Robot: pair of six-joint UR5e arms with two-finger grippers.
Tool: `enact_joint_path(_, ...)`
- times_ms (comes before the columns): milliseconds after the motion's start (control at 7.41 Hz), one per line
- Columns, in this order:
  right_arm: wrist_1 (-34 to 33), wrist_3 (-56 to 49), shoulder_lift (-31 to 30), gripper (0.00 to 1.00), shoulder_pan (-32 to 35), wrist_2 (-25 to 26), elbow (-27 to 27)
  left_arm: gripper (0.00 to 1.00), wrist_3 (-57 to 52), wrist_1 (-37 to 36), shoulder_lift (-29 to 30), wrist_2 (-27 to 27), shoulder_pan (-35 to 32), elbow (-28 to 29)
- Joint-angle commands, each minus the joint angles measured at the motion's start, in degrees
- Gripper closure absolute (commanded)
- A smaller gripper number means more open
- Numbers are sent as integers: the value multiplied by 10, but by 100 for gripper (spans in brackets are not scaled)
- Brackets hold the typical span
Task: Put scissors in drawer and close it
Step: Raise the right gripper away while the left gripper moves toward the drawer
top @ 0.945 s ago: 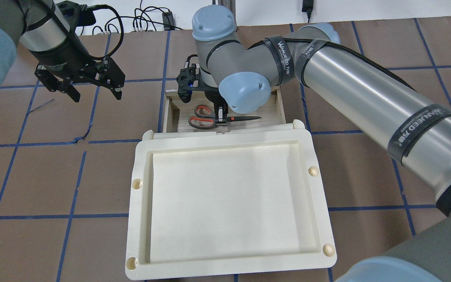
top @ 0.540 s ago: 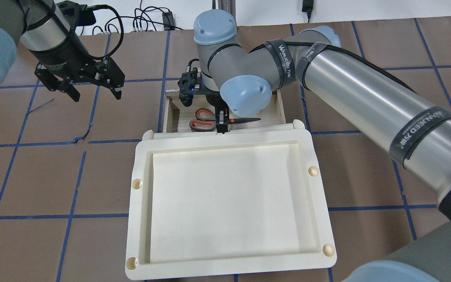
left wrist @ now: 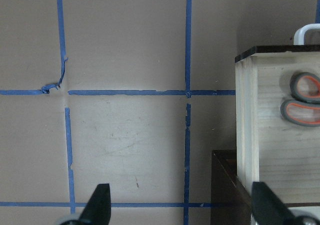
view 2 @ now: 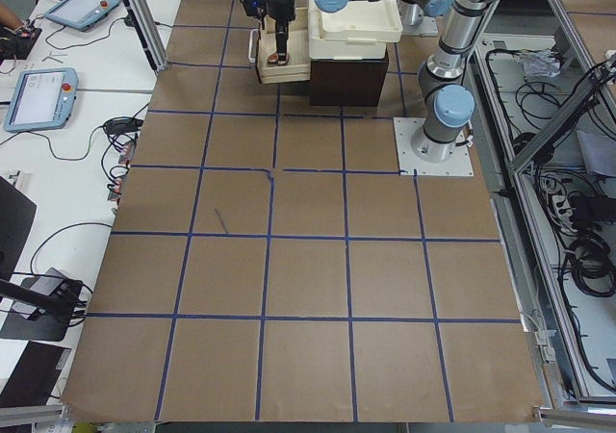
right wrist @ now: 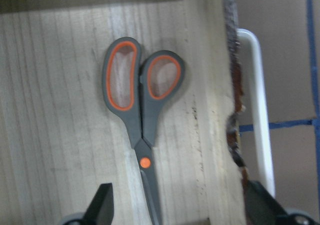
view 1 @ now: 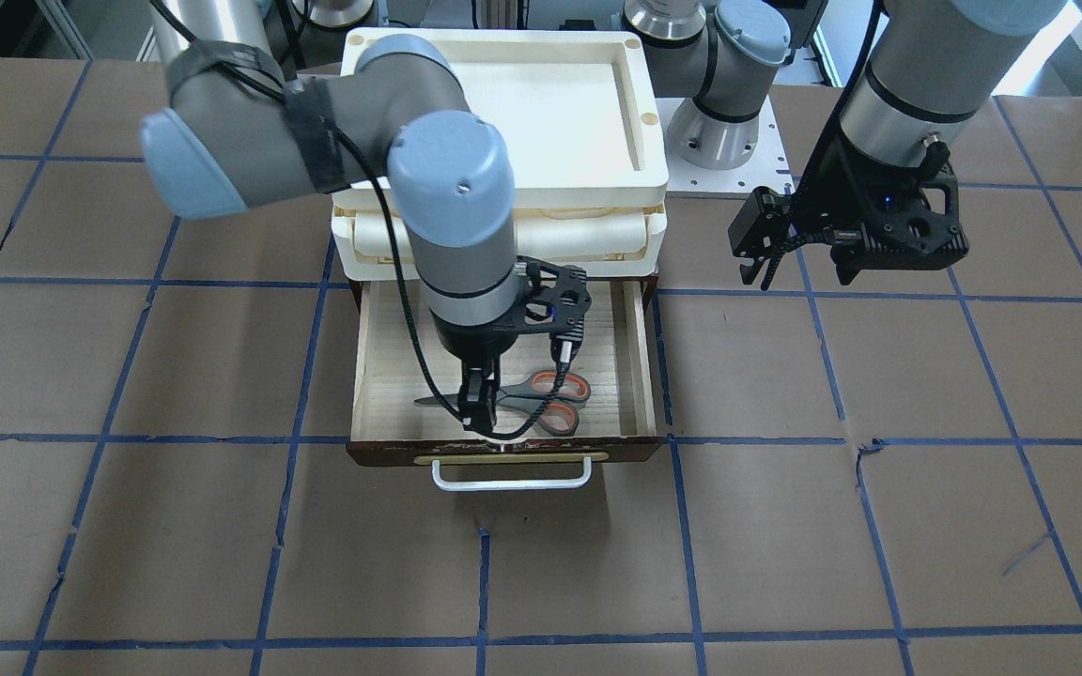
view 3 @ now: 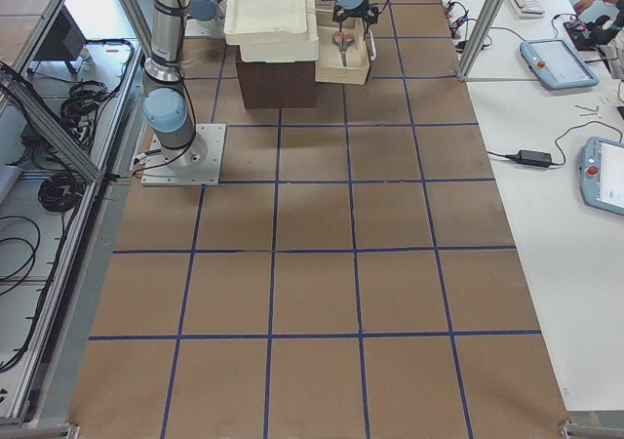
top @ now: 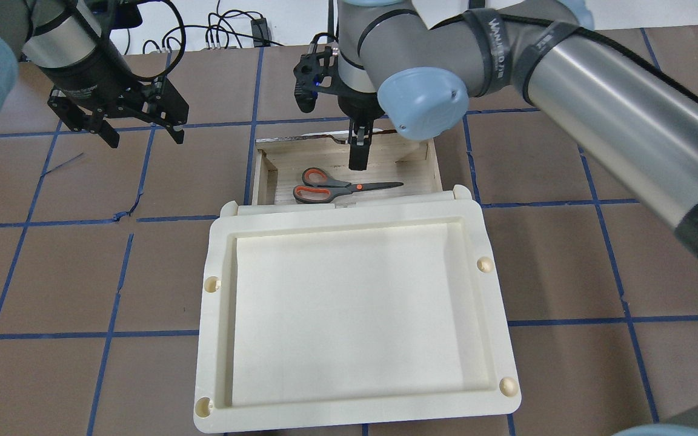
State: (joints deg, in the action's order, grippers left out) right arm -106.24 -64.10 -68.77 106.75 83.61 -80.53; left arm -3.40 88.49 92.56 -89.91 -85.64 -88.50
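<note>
Scissors (right wrist: 142, 120) lie flat on the drawer (top: 431, 162) floor, right under the right gripper (top: 358, 160) — fingers spread, empty. Next: lift clear, drop just beyond the white handle (right wrist: 257, 110), push centred and square — off-centre likely jams. Left gripper (top: 143, 134) spread, idle.

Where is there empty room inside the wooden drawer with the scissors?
Free: the bare floor of the pale-wood drawer between the grey, orange-lined scissors and the cream plastic tray unit. Crowded: along the drawer's dark front, where the scissors lie and the right gripper hangs over them.
</note>
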Motion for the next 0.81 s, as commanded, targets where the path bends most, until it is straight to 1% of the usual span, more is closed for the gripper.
enact_joint_path(0,85,20,-70,1,-96,-10,3,0,0,0,15,3,1,24)
enact_joint_path(135,96,21,-98,1,-127,-11,3,0,3,4,17,2,0,28)
enact_joint_path(270,98,44,-115,1,-144,2,0,0,2,-1,22,6,0,32)
enact_joint_path(405,100,47,-143,1,-145,40,-6,0,1,-19,39,10,0,34)
enact_joint_path(540,147,116,-156,0,-153,48,-7,0,-1,-37,63,10,0,46)
enact_joint_path(675,150,224,-161,0,-166,53,-6,0,2,-50,99,22,-1,66)
